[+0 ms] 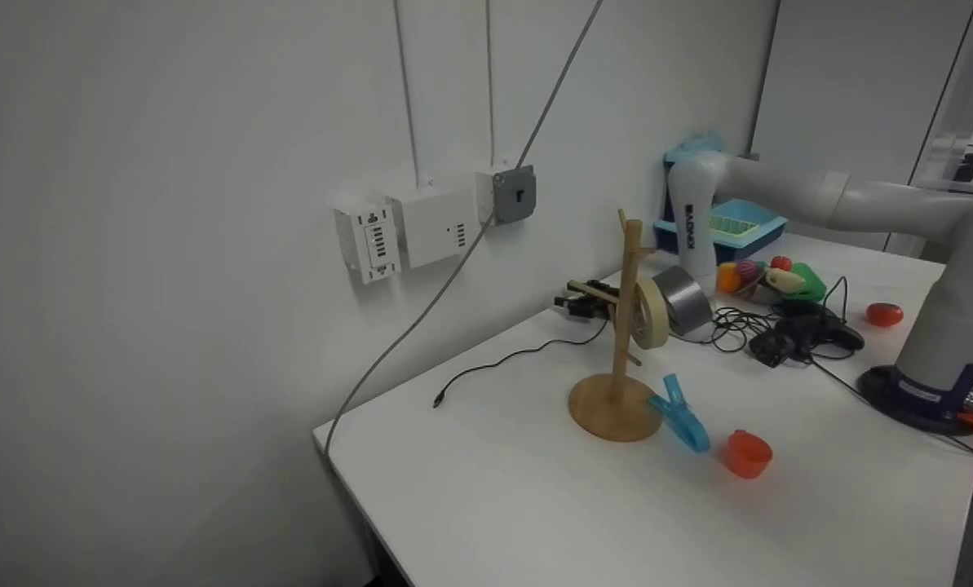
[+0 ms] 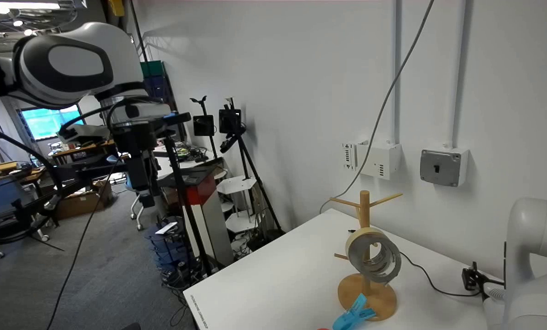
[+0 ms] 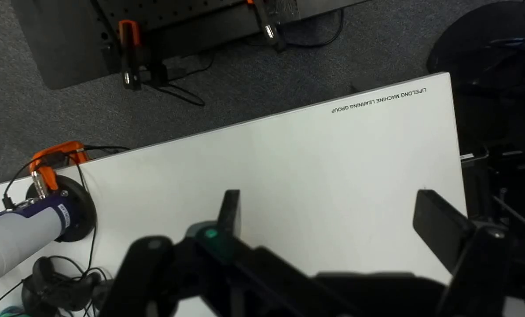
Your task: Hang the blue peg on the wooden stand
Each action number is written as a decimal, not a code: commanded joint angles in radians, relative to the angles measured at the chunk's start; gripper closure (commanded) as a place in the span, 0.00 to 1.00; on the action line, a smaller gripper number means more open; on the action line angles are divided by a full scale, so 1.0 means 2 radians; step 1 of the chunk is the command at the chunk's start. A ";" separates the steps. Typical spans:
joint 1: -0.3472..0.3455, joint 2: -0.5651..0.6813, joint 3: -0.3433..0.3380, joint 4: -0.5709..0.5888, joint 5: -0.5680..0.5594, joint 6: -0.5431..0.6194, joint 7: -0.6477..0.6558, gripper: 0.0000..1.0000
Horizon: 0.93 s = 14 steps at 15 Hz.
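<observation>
In an exterior view, stand [image 1: 626, 318] is set on table [image 1: 535, 497]. Two tape rolls [image 1: 659, 316] are hung off its right side. Just right of the stand's base, peg [image 1: 685, 424] is placed, one end overlapping the rim; contact can't be told. Farther right and a bit nearer, cup [image 1: 749, 456] is set. On the left, cable [image 1: 523, 352] is laid, led back to a device [image 1: 586, 308] behind the stand. Behind and right, controllers [image 1: 804, 330] are laid, with produce [image 1: 784, 281] behind those and tray [image 1: 765, 229] behind that. Right of the controllers, tomato [image 1: 884, 315] is set. At the right edge, Kinova arm [image 1: 955, 326] is mounted. In wrist view, table is seen between fingers [image 3: 440, 226], Kinova arm left of both.
</observation>
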 commanded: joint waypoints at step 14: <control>0.006 0.008 -0.018 -0.024 -0.013 0.050 0.002 0.00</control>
